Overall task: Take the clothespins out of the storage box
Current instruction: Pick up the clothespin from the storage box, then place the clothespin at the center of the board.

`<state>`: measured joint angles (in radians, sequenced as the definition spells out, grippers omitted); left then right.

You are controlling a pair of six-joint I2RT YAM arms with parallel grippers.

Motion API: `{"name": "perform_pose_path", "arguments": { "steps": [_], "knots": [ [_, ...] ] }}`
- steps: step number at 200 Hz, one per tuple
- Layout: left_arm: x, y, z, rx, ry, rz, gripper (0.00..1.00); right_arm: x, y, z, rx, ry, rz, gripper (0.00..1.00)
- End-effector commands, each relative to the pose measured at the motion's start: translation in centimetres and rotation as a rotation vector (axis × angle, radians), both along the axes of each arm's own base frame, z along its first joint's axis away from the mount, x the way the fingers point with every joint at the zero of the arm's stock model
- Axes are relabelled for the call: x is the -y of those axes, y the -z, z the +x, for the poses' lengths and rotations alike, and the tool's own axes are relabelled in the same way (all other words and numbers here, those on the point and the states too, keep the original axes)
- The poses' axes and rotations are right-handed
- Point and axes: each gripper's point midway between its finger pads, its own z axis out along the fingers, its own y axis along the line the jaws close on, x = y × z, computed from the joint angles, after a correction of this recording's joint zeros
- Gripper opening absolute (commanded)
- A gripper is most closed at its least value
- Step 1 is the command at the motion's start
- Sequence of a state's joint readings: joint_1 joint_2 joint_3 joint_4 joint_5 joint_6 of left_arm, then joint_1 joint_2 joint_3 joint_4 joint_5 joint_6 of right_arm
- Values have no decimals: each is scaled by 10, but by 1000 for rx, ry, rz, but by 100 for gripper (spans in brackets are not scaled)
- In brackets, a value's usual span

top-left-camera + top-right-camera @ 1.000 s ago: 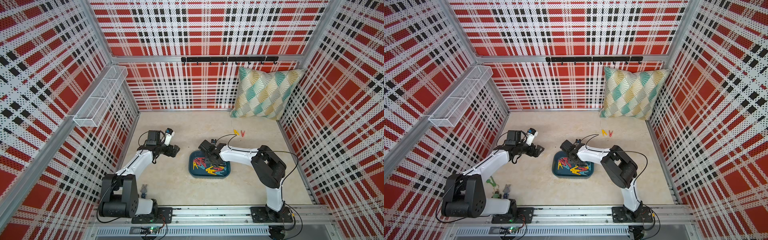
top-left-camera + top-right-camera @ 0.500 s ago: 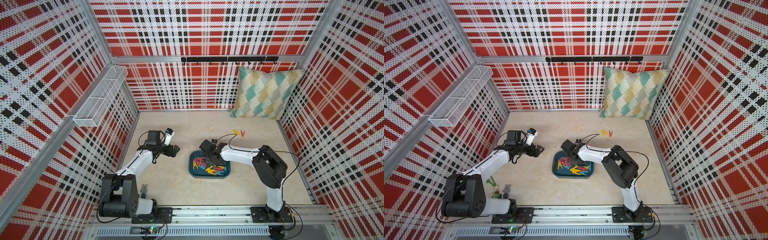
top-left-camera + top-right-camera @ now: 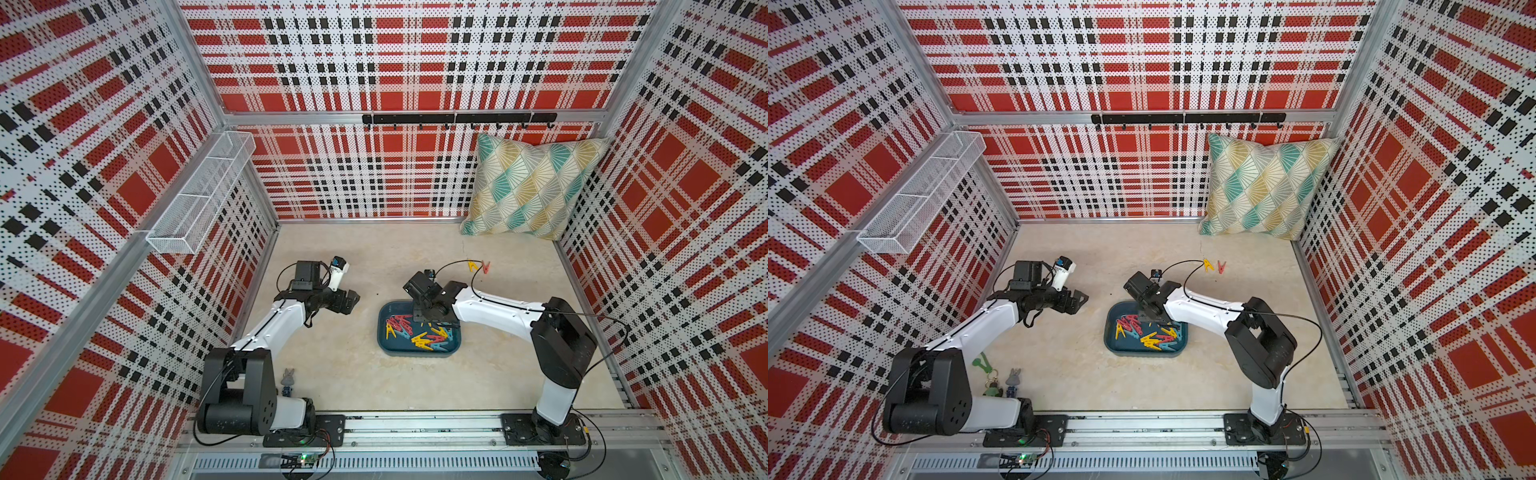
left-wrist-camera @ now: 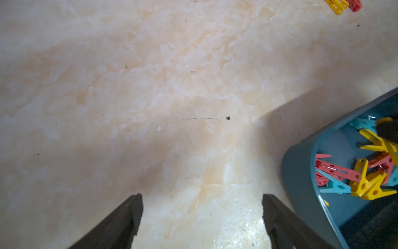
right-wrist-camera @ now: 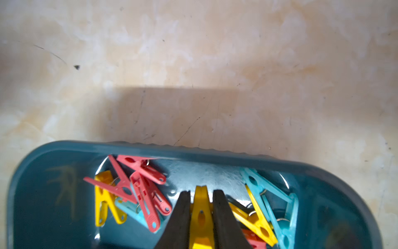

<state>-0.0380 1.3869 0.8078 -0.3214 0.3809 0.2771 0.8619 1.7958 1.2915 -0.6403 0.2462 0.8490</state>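
The dark teal storage box point(image 3: 384, 345) point(image 3: 1109, 340) sits mid-floor, holding several yellow, red and light blue clothespins point(image 3: 419, 334). My right gripper point(image 3: 422, 318) point(image 5: 201, 193) reaches down into the box's far side. It is shut on a yellow clothespin point(image 5: 201, 207), which stands between its two black fingers at about the height of the box's rim. A yellow clothespin point(image 3: 472, 266) and a red clothespin point(image 3: 486, 267) lie on the floor beyond the box. Left of the box, my left gripper point(image 3: 351, 301) point(image 4: 202, 198) hovers open over bare floor, holding nothing.
A patterned pillow point(image 3: 532, 191) leans in the far right corner. A white wire basket point(image 3: 199, 195) hangs on the left wall, and a black hook rail point(image 3: 457, 119) on the back wall. Small keychain figures point(image 3: 1013, 378) and a green piece point(image 3: 983, 362) lie by the left arm's base.
The right gripper's jaws have closed on the yellow clothespin inside the box. The left arm has not moved.
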Motion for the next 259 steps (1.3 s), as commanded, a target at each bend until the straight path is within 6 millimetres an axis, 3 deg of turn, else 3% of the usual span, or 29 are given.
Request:
{"name": "perform_pose_path", "arguments": {
  "steps": [1,51,103,141,181,222,259],
  "knots": [
    [-3,3,1,4,-4,1,92,0,-32,0,51,-34,20,14],
    [-3,3,1,5,-5,2,92,28,-60,13,72,-18,46,13],
    [-4,3,1,5,-7,2,92,90,-68,36,57,46,26,13],
    [-4,3,1,4,-7,1,93,151,-55,59,12,129,24,14],
    [-4,2,1,6,-6,0,92,211,-28,87,-50,197,9,14],
    [-3,1,1,8,-2,-5,92,253,-6,120,-86,252,-44,14],
    [-2,1,1,8,-1,-6,92,271,14,154,-113,258,-79,15]
  ]
}}
